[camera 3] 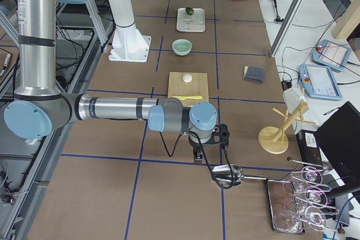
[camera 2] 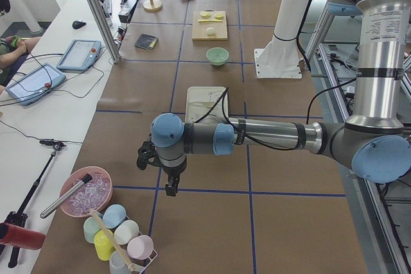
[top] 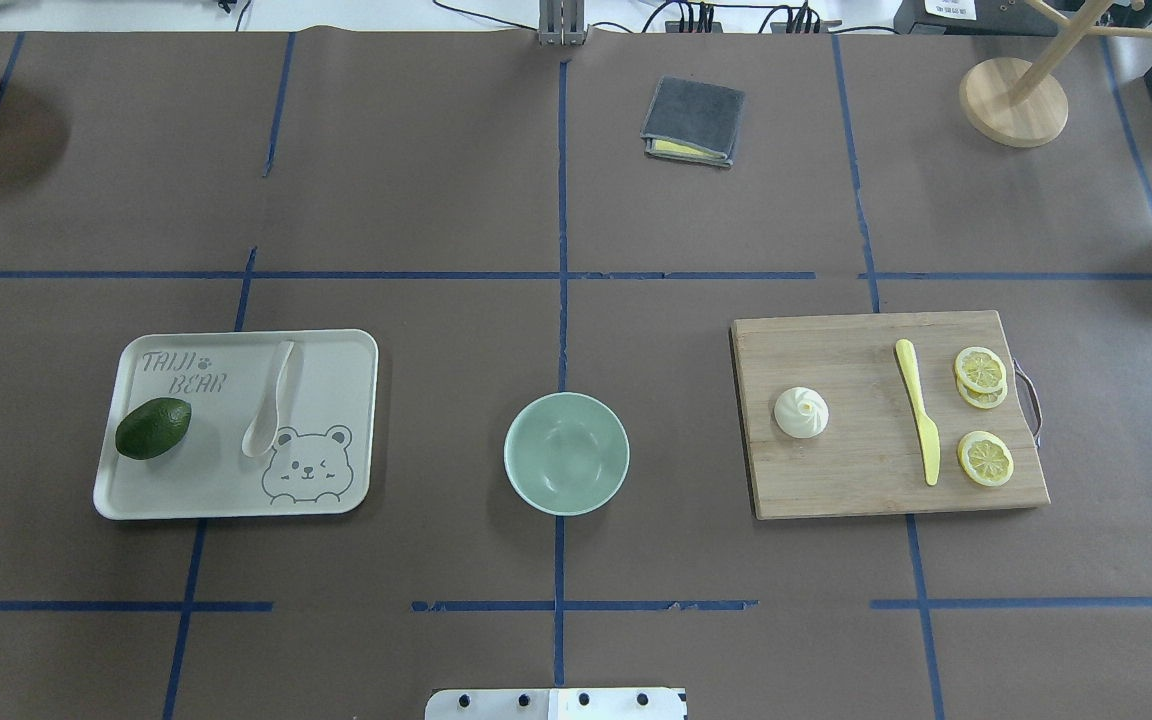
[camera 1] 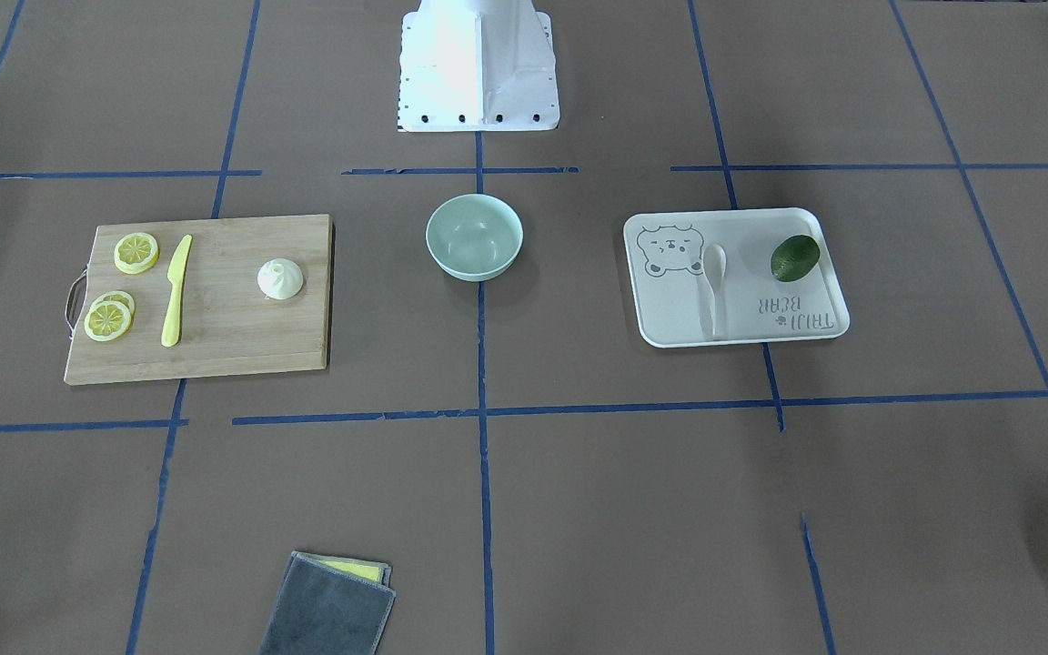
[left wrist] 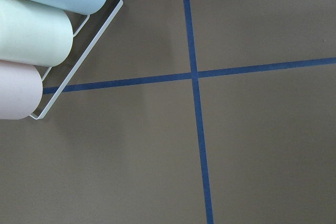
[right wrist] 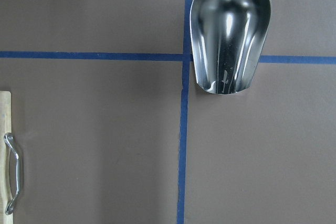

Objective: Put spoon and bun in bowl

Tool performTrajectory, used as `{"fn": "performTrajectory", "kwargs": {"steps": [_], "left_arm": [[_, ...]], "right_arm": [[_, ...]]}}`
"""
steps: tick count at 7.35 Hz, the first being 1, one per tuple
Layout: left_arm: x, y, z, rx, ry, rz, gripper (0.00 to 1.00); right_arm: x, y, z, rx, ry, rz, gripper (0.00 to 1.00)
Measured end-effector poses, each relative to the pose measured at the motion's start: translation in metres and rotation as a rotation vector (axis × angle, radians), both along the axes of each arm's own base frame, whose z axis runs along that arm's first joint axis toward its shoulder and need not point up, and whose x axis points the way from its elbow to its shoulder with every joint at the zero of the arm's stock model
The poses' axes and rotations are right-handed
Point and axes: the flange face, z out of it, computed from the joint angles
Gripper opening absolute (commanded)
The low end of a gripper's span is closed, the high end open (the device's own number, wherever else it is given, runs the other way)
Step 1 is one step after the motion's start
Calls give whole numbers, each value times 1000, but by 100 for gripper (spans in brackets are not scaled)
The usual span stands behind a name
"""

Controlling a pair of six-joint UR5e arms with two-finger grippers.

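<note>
The off-white spoon lies on the bear-print tray, in the front-facing view too. The white pleated bun sits on the wooden cutting board, also in the front-facing view. The mint-green bowl stands between them, with nothing in it. My left gripper hangs over the table's left end, far from the tray. My right gripper hangs beyond the board at the right end. Both show only in side views, so I cannot tell whether they are open or shut.
A dark green avocado lies on the tray. A yellow knife and lemon slices lie on the board. A grey cloth lies far back. A metal scoop lies under the right wrist; racked cups under the left.
</note>
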Motion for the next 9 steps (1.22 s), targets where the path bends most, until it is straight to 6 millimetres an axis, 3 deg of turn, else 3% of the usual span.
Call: {"fn": "performTrajectory", "kwargs": {"steps": [3,4,6,7,9], "left_arm": [[0,-2,-2,9,-2,1,100],[0,-8,-15,33,-3,-1,100],[13,-28,-72,112,0,-28,100],[41,-33,-111,146,12,-32,100],[128,-28,-182,153,70,-13,100]], "right_arm": [[0,-1,-1,-4,3,7,100],[0,-3,-6,4,3,9,100],[0,-8,-14,19,-1,9,100],[-1,-10,-18,26,-3,8,100],[-3,-22,-35,55,-19,9,100]]}}
